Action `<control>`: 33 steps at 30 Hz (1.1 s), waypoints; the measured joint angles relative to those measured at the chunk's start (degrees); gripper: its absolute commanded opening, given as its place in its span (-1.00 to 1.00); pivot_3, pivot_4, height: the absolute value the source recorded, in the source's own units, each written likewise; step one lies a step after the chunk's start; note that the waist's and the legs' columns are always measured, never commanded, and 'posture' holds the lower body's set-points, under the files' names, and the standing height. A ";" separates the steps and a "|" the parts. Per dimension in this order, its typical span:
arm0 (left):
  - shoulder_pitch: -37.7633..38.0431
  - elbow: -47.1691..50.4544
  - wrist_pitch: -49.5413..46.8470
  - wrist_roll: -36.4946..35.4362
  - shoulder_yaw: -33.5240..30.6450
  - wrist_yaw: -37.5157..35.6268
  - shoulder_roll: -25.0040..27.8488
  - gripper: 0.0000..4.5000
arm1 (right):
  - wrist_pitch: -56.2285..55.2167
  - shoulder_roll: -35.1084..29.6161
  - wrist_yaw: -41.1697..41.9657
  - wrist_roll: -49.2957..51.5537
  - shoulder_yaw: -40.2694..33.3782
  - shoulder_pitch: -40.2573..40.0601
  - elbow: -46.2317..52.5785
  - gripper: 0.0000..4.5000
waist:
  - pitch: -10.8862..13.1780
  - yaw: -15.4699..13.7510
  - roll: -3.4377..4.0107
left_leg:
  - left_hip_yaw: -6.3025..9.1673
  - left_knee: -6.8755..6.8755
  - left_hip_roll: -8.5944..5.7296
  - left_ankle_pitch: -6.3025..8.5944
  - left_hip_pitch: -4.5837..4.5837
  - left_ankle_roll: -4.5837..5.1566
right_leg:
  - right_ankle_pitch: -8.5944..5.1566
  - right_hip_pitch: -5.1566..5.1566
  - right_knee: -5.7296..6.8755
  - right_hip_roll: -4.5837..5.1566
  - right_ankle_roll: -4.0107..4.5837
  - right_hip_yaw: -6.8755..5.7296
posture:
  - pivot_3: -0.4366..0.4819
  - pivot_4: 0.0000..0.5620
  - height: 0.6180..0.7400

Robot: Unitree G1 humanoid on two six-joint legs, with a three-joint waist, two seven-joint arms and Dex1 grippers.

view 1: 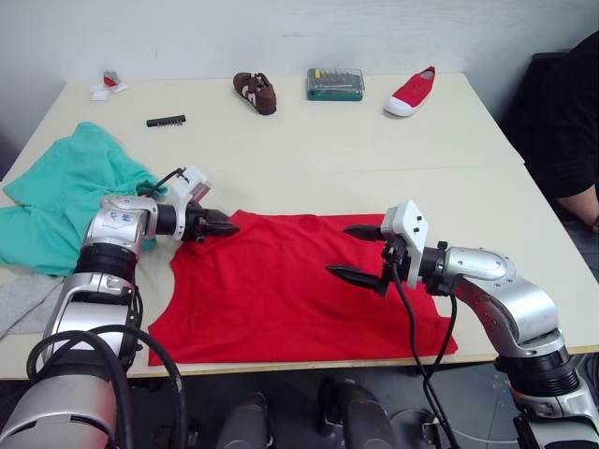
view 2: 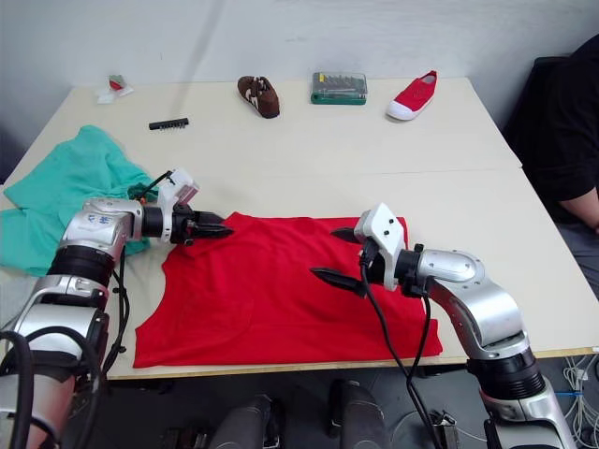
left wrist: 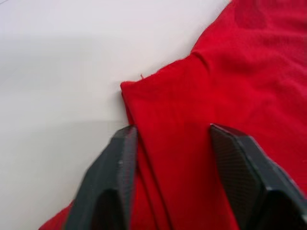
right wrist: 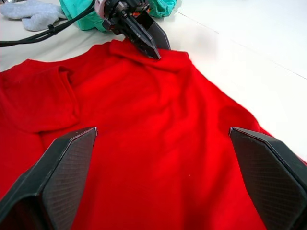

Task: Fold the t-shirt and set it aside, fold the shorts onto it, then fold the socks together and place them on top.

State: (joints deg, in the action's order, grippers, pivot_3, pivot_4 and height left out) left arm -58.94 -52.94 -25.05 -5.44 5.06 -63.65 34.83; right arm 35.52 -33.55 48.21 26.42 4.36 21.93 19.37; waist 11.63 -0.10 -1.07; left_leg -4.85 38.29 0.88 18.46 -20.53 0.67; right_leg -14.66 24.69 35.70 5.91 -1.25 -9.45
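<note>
Lying spread along the near edge of the desk (view 1: 309, 140), the t-shirt (view 1: 290, 290) is seen flat, its near side just inside that edge. The left gripper (view 1: 225, 224) is held at the shirt's far left corner, its fingers (left wrist: 112, 177) parted with a fold of red cloth between them; whether the cloth is pinched cannot be told. The right gripper (view 1: 360, 253) is held low over the right part of the shirt, its fingers (right wrist: 62, 172) spread wide and nothing held.

The shorts (view 1: 65, 196) are bunched at the left edge of the desk, just behind the left arm. A grey sock (right wrist: 33, 12) is seen beside the shorts, towards the near left corner.

Along the far edge are set a brown shoe (view 1: 255, 92), a green case (view 1: 335, 83) and a red shoe (view 1: 410, 93). A small black strip (view 1: 166, 121) is placed nearer the far left corner.
</note>
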 measured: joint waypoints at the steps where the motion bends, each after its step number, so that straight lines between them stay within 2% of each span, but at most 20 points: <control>1: -0.99 -0.92 -0.15 0.00 -0.22 0.32 -0.36 -0.11 | -0.03 0.02 -0.04 0.00 0.08 -0.36 0.19 1.00 | 0.01 -0.02 -0.01 | 0.00 0.00 -0.01 0.00 -0.01 0.00 | 0.01 0.00 -0.01 0.01 -0.01 0.00 | -0.05 -0.47 1.00; 7: -6.35 -7.88 1.00 1.30 -1.19 3.37 -2.58 -0.11 | -0.54 0.12 -0.70 -0.50 0.13 -1.16 0.60 1.00 | 0.02 0.08 -0.03 | -0.12 0.00 -0.01 0.03 0.01 0.06 | 0.06 0.01 -0.05 0.01 -0.10 0.11 | -0.05 -0.47 1.00; 11: -7.12 -12.27 3.88 3.29 -0.99 5.71 -4.78 -0.11 | -0.67 0.55 -1.54 -0.65 0.13 -1.77 0.65 1.00 | 0.03 0.12 -0.05 | -0.20 -0.03 -0.01 0.03 0.01 0.05 | 0.06 0.08 -0.03 0.01 -0.10 0.14 | -0.05 -0.47 1.00; 19: -8.20 -15.50 5.88 5.92 -0.51 7.47 -5.59 -0.11 | -0.70 0.62 -2.68 -0.70 0.03 -2.95 0.94 1.00 | 0.05 0.12 -0.09 | -0.30 0.00 0.00 0.03 0.04 0.06 | 0.13 0.10 -0.05 0.02 -0.11 0.25 | -0.05 -0.47 1.00; 22: -8.20 -15.67 5.85 5.87 -0.82 7.04 -5.61 -0.36 | -0.91 0.59 -3.19 -1.11 -0.30 -3.13 0.94 1.00 | 0.05 0.12 -0.08 | -0.31 0.00 0.00 0.03 0.06 0.06 | 0.13 0.11 -0.05 0.02 -0.11 0.26 | -0.05 -0.47 1.00; 26: -8.20 -15.99 5.58 5.69 -1.85 6.17 -6.09 -0.94 | -1.79 0.44 -4.35 -2.06 -1.13 -3.09 0.46 1.00 | 0.05 0.09 -0.09 | -0.32 0.00 0.00 0.04 0.04 0.06 | 0.13 0.11 -0.03 0.01 -0.11 0.26 | -0.05 -0.47 1.00; 33: -8.20 -15.68 6.53 5.43 -3.69 5.70 -6.12 -0.98 | -3.26 -2.00 -6.19 -6.67 -2.68 0.32 -7.29 1.00 | 0.05 0.16 -0.10 | -0.38 0.00 0.00 0.05 0.03 0.08 | 0.17 0.16 -0.04 0.01 -0.14 0.29 | -0.05 -0.47 1.00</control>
State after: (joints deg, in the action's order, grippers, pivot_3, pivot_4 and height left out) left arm -67.14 -68.62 -18.52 -0.01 1.37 -57.95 28.72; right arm 32.26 -35.55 42.03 19.75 1.67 22.25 12.08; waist 11.68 0.06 -1.16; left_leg -5.23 38.29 0.88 18.51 -20.50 0.75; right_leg -14.49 24.84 35.66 5.92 -1.39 -9.15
